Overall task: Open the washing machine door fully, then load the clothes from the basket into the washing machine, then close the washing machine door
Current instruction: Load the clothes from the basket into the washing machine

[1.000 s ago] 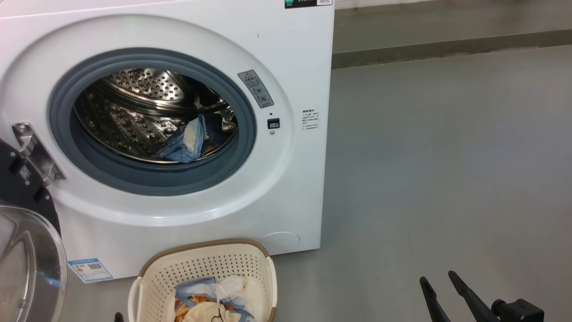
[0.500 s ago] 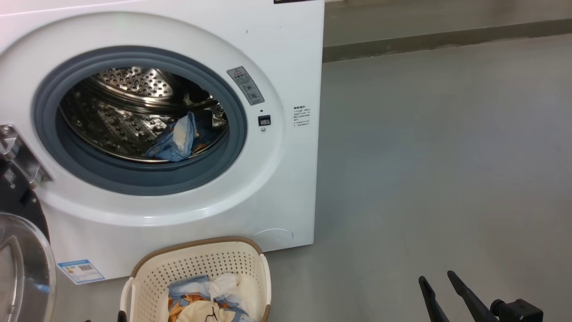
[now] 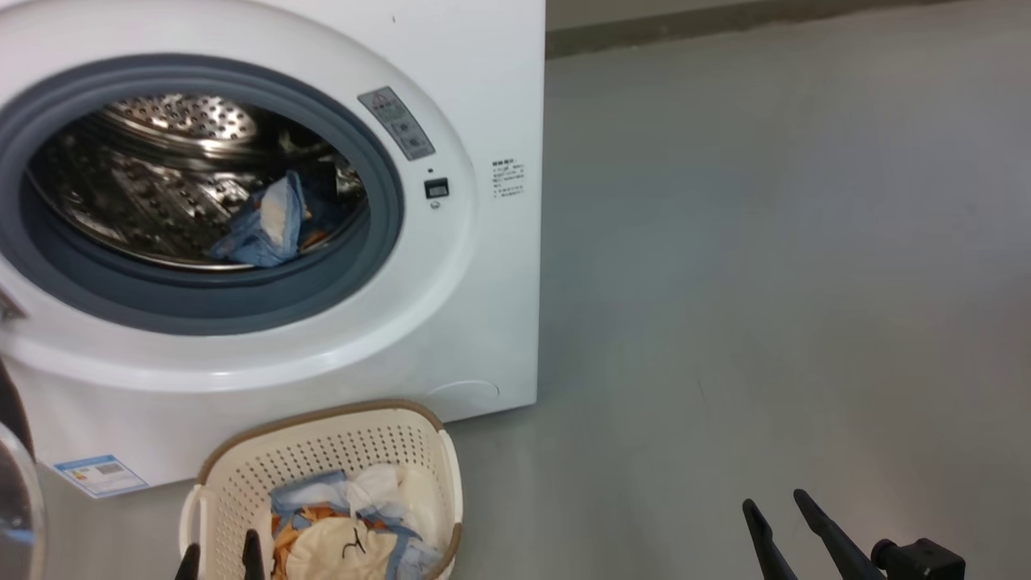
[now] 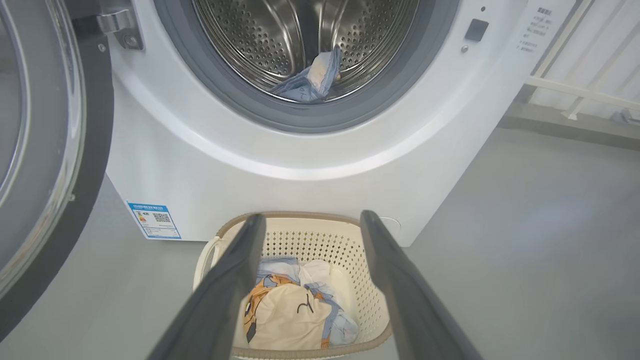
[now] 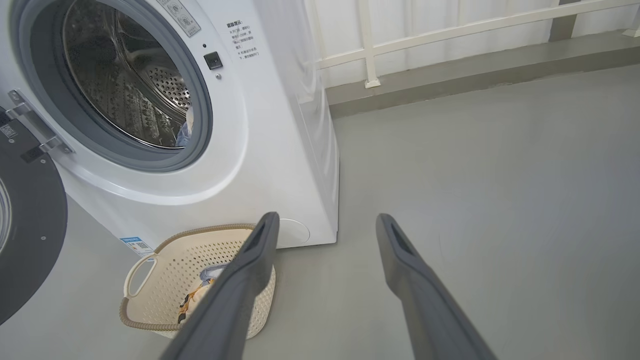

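The white washing machine [image 3: 483,80] stands with its round black washing machine door [image 4: 90,150] swung wide open to the left. One blue and cream garment [image 3: 266,221] lies in the steel drum. On the floor in front sits the cream basket [image 3: 322,439] holding more of the clothes [image 3: 346,528], blue and cream with orange prints. My left gripper [image 4: 310,220] hovers open above the basket's near side, nothing between its fingers. My right gripper [image 5: 327,220] hangs open over bare floor, to the right of the basket [image 5: 150,320].
Grey floor [image 3: 765,242] stretches to the right of the machine. A low kerb and a white railing [image 5: 370,45] run along the back wall. A blue label sticker [image 4: 154,220] marks the machine's lower left corner.
The head camera has turned, so the whole picture slid left and up. My left gripper's fingertips have come into view at the bottom, by the basket. The right gripper has hardly moved.
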{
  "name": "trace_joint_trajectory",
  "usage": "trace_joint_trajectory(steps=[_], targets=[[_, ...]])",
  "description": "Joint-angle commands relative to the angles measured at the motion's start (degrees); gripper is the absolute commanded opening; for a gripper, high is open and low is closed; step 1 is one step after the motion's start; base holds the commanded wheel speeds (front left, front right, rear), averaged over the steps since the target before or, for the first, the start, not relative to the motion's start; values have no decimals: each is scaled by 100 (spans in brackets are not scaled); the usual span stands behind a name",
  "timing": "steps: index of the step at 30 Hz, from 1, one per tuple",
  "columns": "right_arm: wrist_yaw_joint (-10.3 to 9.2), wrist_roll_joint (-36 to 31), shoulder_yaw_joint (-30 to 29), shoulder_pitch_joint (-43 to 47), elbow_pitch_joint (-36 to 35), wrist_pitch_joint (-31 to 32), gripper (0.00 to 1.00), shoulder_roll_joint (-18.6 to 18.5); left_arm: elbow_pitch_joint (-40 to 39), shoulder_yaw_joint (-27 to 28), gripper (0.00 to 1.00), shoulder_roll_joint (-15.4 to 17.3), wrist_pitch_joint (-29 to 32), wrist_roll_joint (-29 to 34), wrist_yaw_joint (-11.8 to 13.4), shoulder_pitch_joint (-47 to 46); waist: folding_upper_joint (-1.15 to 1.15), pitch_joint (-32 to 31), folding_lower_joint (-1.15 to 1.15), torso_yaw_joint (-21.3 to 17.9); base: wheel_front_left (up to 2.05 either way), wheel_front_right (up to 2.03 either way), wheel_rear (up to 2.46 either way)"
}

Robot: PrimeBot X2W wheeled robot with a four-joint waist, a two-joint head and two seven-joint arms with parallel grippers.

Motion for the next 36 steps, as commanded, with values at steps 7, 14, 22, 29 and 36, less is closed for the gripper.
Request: trace_joint_trajectory(steps=[7,14,22,29,36], targets=[[9,57,208,-554,-160,-69,100,7,652,216,100,50,-37,290,-92,-1054,0,1016,0,-330,0,0,0],[9,108,334,-1012,-180,-69,100,106,1732,258,100,103,-37,359,-136,-2106,0,1877,0,-477,0,0,0],[9,175,430,-1439,-162,-69,100,202,3382,235,100,418,-12,358,-65,-3316,0,2553,0,-682,0,0,0],[9,223,500,-1672,-166,-69,100,246,4516,335,100,656,241,253,115,-4094,0,3030,0,-884,0,0,0],[9,233,511,-1874,-219,-69,100,253,5353,430,100,785,552,31,69,-4728,0,3524,0,-1013,0,0,0]])
